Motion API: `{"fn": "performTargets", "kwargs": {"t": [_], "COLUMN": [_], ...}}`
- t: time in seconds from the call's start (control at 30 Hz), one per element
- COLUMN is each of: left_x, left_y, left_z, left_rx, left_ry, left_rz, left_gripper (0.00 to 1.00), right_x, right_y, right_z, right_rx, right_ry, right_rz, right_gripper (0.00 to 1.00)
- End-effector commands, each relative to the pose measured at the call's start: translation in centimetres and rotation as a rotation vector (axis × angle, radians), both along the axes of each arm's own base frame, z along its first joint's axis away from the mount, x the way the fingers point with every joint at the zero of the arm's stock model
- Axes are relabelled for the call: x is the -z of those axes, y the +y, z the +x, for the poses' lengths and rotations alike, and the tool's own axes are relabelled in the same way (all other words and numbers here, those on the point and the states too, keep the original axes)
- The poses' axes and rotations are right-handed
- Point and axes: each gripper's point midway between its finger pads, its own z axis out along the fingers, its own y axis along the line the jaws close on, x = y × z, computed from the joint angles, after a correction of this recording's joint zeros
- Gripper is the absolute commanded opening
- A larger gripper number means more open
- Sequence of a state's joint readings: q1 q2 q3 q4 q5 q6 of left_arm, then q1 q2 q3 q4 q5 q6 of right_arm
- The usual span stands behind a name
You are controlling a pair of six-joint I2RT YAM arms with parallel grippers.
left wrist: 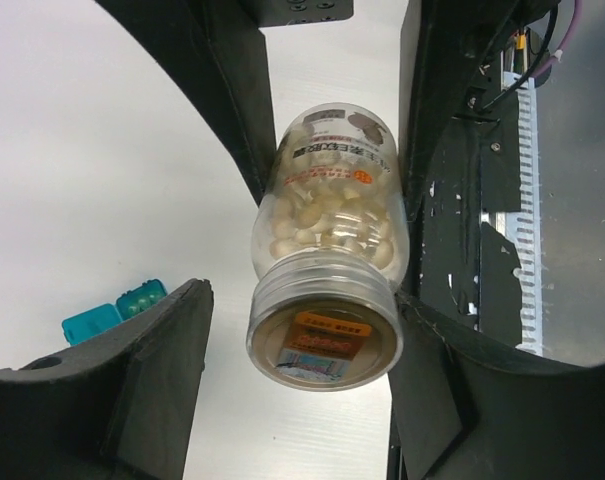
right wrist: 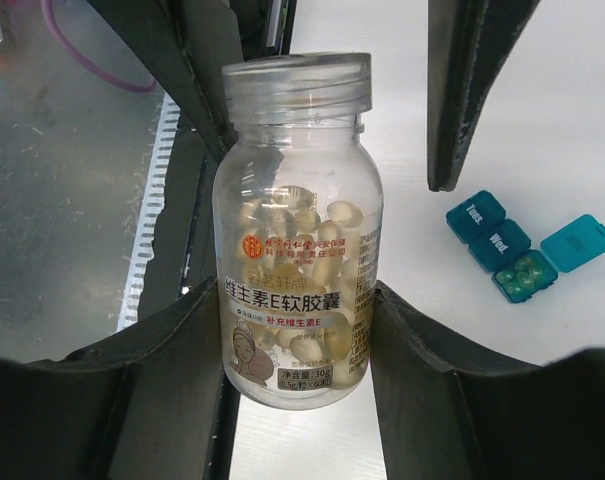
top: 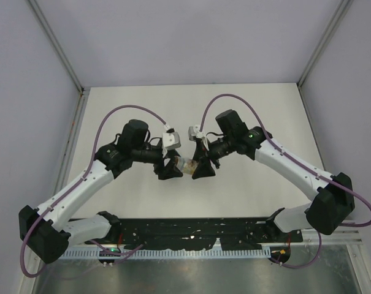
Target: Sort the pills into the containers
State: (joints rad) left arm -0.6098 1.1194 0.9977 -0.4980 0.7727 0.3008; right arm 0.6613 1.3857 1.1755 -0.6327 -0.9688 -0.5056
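Note:
A clear bottle with its clear screw cap on is full of pale tan pills. My right gripper is shut on the bottle's lower body and holds it level above the table. My left gripper is open around the cap end: its right finger touches the cap and its left finger stands apart. The teal strip of containers lies on the table beyond the bottle, with one lid open. It also shows in the left wrist view. It is hidden in the top view.
Both grippers, left and right, meet at mid-table. A black rail with a white toothed strip runs along the near edge. Metal frame posts stand at the back corners.

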Motion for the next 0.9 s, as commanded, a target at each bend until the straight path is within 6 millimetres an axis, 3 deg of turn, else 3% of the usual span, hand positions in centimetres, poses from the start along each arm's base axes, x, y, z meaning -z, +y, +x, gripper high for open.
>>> {"fn": "performTargets", "kwargs": {"t": [0.0,0.23,0.53,0.73,0.87], "left_x": [-2.3,-3.6,-5.7,-7.2,-8.7], "left_y": [-0.4,0.5,2.2,2.4,2.5], "left_z": [1.2,1.2,1.1,1.3,2.6], "left_rx": [-0.024,-0.061,-0.142,-0.183,-0.234], "left_ry": [-0.08,-0.141,-0.118,0.014,0.133], "left_rz": [-0.034,-0.044,-0.045,-0.078,-0.126], "left_gripper": [0.72,1.0,1.0,1.0,1.0], "right_x": [-4.1,-3.6,-2.8,-3.4,-3.8], "right_y": [0.9,0.7,0.6,0.5,0.4], "right_z": [-0.9,-0.4,1.7,2.9,3.7], "right_rx": [-0.065,-0.037,0.081,0.17,0.232], "right_ry": [-0.084,-0.104,-0.197,-0.287,-0.348], "right_rz": [0.125,0.101,0.029,0.017,0.014], "right_gripper": [0.06,0.05,0.05,0.05,0.06]}}
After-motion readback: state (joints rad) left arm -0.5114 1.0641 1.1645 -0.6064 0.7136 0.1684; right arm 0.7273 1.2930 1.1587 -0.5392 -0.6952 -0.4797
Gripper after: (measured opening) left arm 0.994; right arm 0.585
